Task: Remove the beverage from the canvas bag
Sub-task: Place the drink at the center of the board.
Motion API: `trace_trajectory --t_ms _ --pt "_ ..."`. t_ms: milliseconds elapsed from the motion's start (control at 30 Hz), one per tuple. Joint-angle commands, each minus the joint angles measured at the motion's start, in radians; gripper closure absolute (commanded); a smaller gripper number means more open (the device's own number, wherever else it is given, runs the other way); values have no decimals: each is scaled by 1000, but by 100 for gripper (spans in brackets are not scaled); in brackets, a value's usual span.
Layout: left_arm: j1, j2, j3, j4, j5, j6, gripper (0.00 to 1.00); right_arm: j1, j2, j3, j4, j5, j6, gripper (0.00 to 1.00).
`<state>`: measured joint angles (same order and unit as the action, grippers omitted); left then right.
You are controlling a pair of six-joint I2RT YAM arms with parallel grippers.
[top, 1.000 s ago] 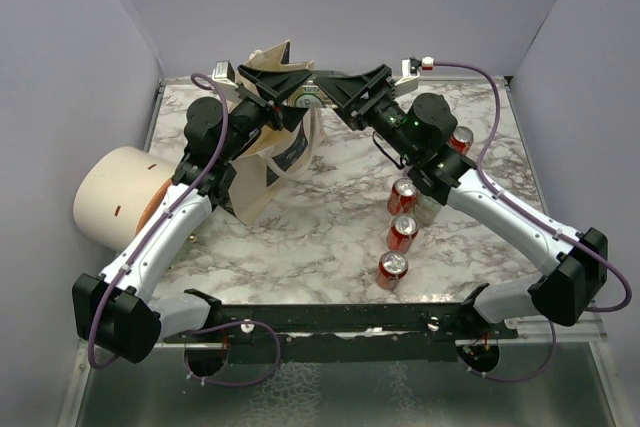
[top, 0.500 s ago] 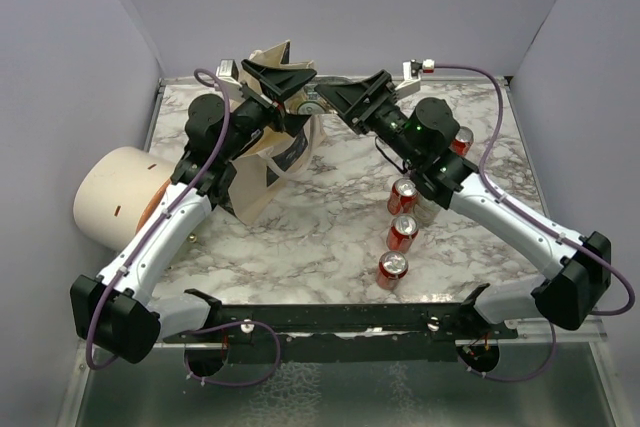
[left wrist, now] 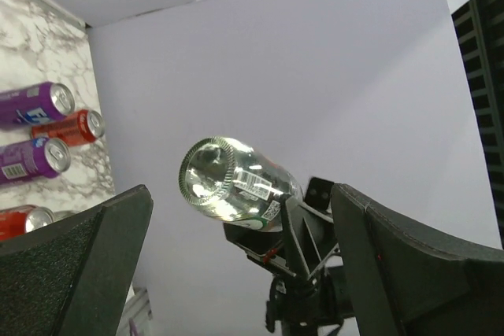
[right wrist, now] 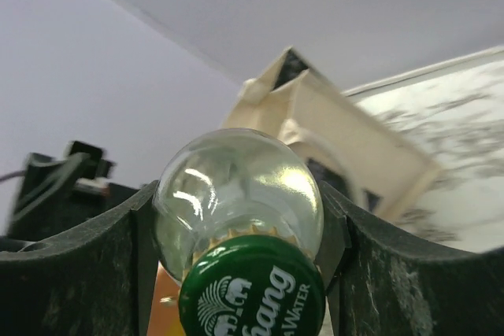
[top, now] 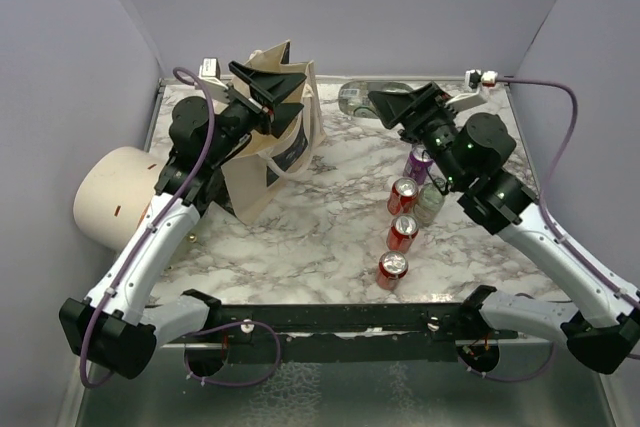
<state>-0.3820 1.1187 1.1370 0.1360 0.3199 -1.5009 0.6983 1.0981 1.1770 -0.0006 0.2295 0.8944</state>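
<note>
Over the back of the marble table (top: 330,237), the right gripper (top: 390,105) is clamped on a clear glass bottle (top: 358,97) near its green-capped end. The bottle is roughly level, base pointing left, held in the air. It's fully outside the canvas bag (top: 262,172), off to the bag's right. Above the bag's mouth, the left gripper (top: 272,92) hovers, fingers spread wide, holding nothing. The bag stands upright at back-left, with a cream cylinder (top: 112,197) near its left. Three red cans (top: 402,232) are lined up centre-right, with a purple can (top: 417,162) behind them.
</note>
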Motion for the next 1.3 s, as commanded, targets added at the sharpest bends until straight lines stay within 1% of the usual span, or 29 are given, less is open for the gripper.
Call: trace_trajectory --t_ms 0,100,200,267,367,433,533,633,667,767,867,1000,1033,1167,1267 --pt "18 -2 70 -56 -48 100 1 -5 -84 121 -136 273 -373 98" --pt "29 34 126 -91 -19 150 1 -5 -91 149 -244 452 -629 98" --pt "43 72 174 -112 19 172 1 -7 -109 101 -219 617 -868 98" --pt "56 100 207 -121 51 182 1 -17 -119 59 -166 676 -1001 98" --pt "77 147 275 -140 100 207 1 -84 -89 34 -161 675 -1070 98" --pt "91 178 321 -155 135 230 1 -184 -56 33 -205 605 -1027 98" --pt "113 221 395 -165 202 261 1 -352 -4 31 -263 487 -905 98" --pt "121 257 470 -200 260 308 1 -502 41 -20 -280 373 -790 98" --pt "124 265 487 -211 275 318 1 -535 43 -56 -256 341 -771 98" --pt "130 269 515 -226 288 339 1 -568 41 -180 -143 304 -757 98" --pt "141 271 537 -233 293 351 1 -621 60 -270 -81 272 -706 98" --pt "153 277 574 -272 304 378 1 -634 96 -391 38 272 -687 98" --pt "155 275 578 -281 306 384 1 -640 100 -420 62 238 -661 98" --pt "163 265 578 -301 306 393 1 -650 94 -529 164 200 -591 98" --pt "167 259 579 -305 309 388 1 -652 124 -559 217 213 -594 98"
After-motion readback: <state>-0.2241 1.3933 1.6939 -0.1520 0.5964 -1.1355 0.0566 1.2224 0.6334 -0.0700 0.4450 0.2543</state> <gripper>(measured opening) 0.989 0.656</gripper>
